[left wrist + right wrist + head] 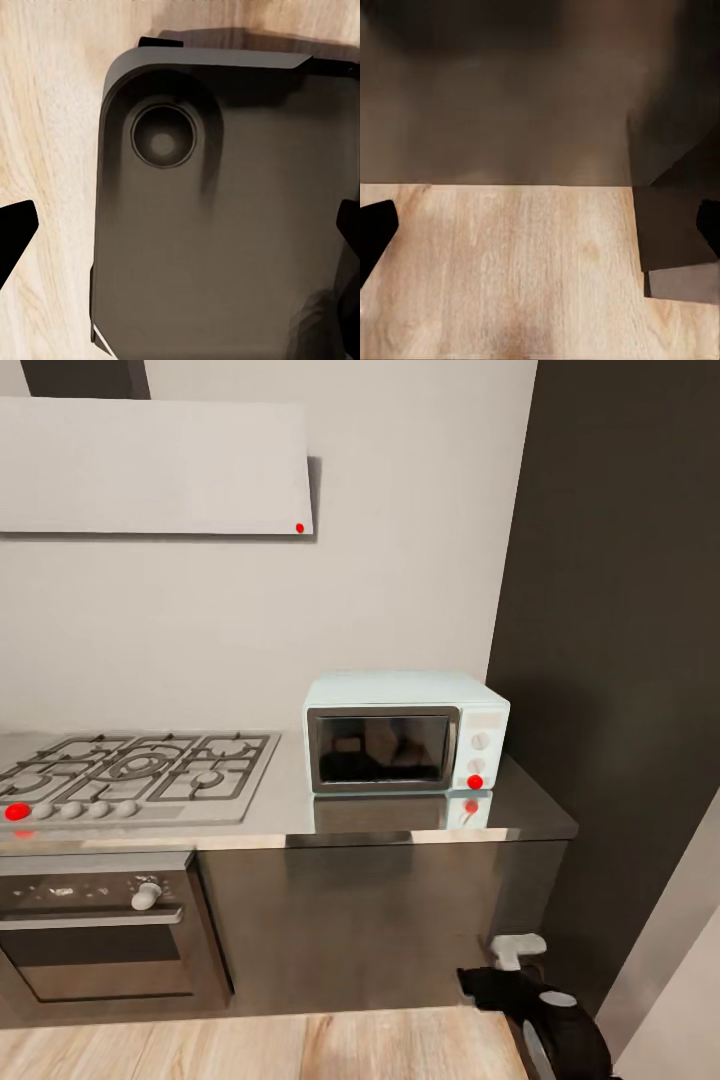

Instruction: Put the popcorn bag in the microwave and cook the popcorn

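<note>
The microwave (pixel 405 732) sits shut on the countertop (pixel 300 810) — well above both wide-spread grippers.

Head view: looking forward and down from in front of the microwave (pixel 405 732), at middling range. Left wrist view: aimed straight down, close over a dark base panel (pixel 225 210) on the wooden floor (pixel 45 135). Right wrist view: low, facing the cabinet front (pixel 495 112) below the microwave; floor common to all.
</note>
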{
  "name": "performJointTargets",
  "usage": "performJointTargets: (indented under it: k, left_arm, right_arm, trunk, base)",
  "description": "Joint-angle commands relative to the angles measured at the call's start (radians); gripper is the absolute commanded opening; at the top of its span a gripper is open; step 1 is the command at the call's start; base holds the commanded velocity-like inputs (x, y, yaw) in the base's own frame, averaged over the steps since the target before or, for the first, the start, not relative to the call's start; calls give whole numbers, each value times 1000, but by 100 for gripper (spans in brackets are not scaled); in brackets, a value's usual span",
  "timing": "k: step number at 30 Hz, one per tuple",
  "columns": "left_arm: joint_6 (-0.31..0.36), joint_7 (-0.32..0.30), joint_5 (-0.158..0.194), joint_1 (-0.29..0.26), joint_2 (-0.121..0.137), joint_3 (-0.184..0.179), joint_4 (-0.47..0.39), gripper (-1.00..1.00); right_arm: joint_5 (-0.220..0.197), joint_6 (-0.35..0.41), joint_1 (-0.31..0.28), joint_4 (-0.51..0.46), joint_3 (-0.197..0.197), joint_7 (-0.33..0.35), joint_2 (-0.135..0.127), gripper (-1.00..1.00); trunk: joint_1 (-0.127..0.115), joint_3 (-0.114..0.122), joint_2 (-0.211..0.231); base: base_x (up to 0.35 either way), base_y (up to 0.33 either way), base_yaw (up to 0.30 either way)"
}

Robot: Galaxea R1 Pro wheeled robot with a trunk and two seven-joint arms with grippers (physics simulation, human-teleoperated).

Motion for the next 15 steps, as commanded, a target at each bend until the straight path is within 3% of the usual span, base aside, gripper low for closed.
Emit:
performJointTargets:
  k: [1, 5, 7, 13, 14, 15]
  left_arm:
    - [-2, 0, 10, 0, 0, 0, 0, 100]
    - [-2, 0, 9, 0, 0, 0, -1, 100]
    - [-2, 0, 9, 0, -3, 0, -1, 100]
    - [-3, 0, 9, 0, -12, -2, 0, 100]
    - [-2, 0, 9, 0, -12, -3, 0, 100]
    - [-2, 0, 9, 0, -12, -3, 0, 100]
  right_arm:
    - [0, 69, -84, -22, -20, 0, 0, 100]
    - [-3, 202, -284, -36, -89, 0, 0, 100]
    - [-2, 272, -396, -33, -99, 0, 0, 100]
    - [-8, 278, -617, -19, -103, -1, 7, 100]
    - [-14, 278, -660, 45, -104, -3, 16, 100]
    - [-15, 263, -663, 76, -103, -3, 23, 100]
  trunk:
    - [0, -1, -1]
    - [0, -1, -1]
    - [0, -1, -1]
    - [0, -1, -1]
    - [0, -1, -1]
    - [0, -1, -1]
  base:
    - [0, 0, 0]
    - [0, 0, 0]
    - [0, 0, 0]
    - [0, 0, 0]
    - [0, 0, 0]
    - [0, 0, 0]
